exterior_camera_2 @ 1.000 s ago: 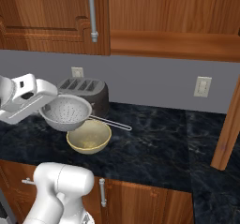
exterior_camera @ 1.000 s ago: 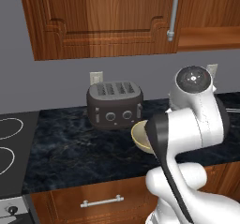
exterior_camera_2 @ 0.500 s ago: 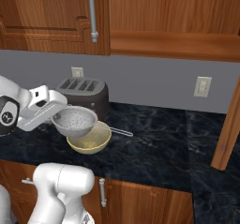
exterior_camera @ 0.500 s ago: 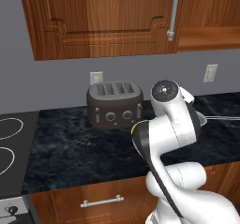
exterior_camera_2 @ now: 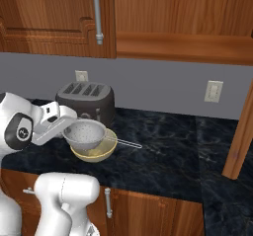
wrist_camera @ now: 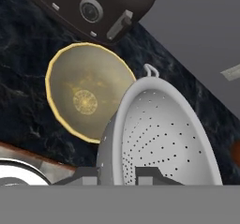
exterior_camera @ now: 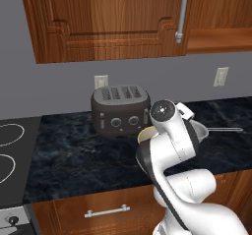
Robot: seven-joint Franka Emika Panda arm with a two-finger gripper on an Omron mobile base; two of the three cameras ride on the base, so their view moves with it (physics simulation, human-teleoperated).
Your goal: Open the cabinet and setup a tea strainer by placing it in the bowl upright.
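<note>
Hand view puts the gripper [wrist_camera: 117,176] at the bottom edge, its two dark fingertips closed on the rim of the tea strainer [wrist_camera: 164,138], which fills the lower right with its pale perforated inside turned toward the camera and a small loop at its far rim. Just beyond and to the left lies the bowl [wrist_camera: 84,94], pale yellow and glossy, its rim partly covered by the strainer's near edge — whether the two touch cannot be told from here. In the right base view the gripper [exterior_camera_2: 63,127] holds the tea strainer [exterior_camera_2: 85,134] right over the bowl [exterior_camera_2: 94,153], the mesh basket overlapping the bowl's far-left rim and the thin wire handle running off to the right, level above the surface [exterior_camera_2: 163,156]. The left base view shows the arm covering most of the bowl [exterior_camera: 145,134], with the tea strainer [exterior_camera: 201,130] peeking out on the right and its handle stretching over the surface [exterior_camera: 74,150]. Behind the bowl stands the dark grey toaster [exterior_camera_2: 85,99], close to the grey wall. Above hangs the cabinet [exterior_camera_2: 49,18] — reddish-brown, with a silver bar handle. A stove top [exterior_camera: 10,155] sits at the far left, and a wooden drawer [exterior_camera: 106,212] sits beneath the surface.
</note>
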